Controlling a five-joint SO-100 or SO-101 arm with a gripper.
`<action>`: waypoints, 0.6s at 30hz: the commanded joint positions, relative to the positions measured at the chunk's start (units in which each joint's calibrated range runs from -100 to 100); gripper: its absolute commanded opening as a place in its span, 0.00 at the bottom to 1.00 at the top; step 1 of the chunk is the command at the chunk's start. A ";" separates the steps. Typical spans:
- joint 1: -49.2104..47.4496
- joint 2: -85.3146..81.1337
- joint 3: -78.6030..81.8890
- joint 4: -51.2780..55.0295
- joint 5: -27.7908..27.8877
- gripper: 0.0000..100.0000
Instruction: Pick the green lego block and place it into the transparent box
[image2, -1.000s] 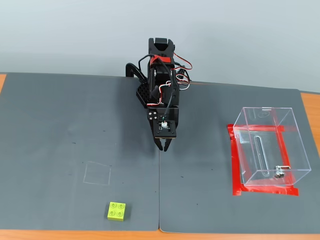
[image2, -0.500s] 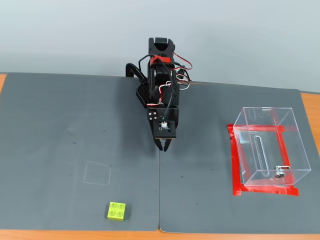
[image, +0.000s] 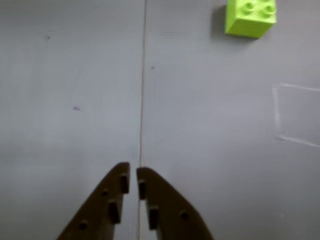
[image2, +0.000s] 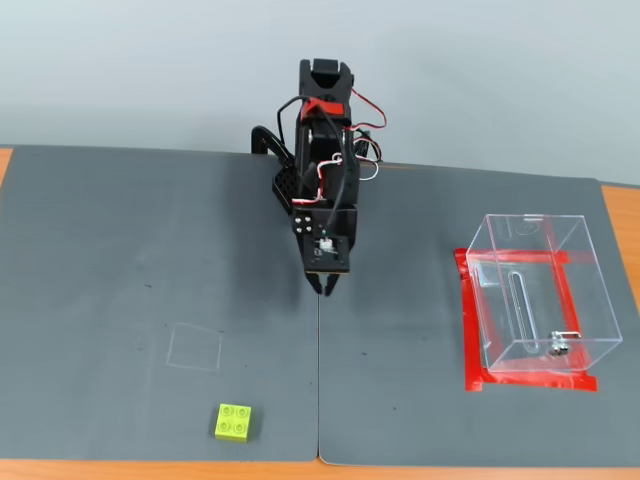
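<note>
So, reach first: your end effector (image2: 327, 287) hangs empty, fingers nearly together, over the desk's middle seam.
Open wide, swing toward the front edge where the green lego block (image2: 233, 422) sits, and square up to its flat sides; hard, studded plastic slips. The transparent box (image2: 540, 292), thin clear acrylic, stands near the right edge.

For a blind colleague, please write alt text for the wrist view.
The gripper points at bare grey mat, fingers almost closed and holding nothing. A green lego block lies at the top right edge, well away from the gripper. A faint square outline marks the mat at right.
</note>
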 joint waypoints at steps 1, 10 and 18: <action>3.36 3.78 -5.72 -0.65 0.19 0.02; 7.46 24.72 -23.99 -0.65 2.22 0.05; 11.12 39.05 -37.47 -0.65 7.32 0.26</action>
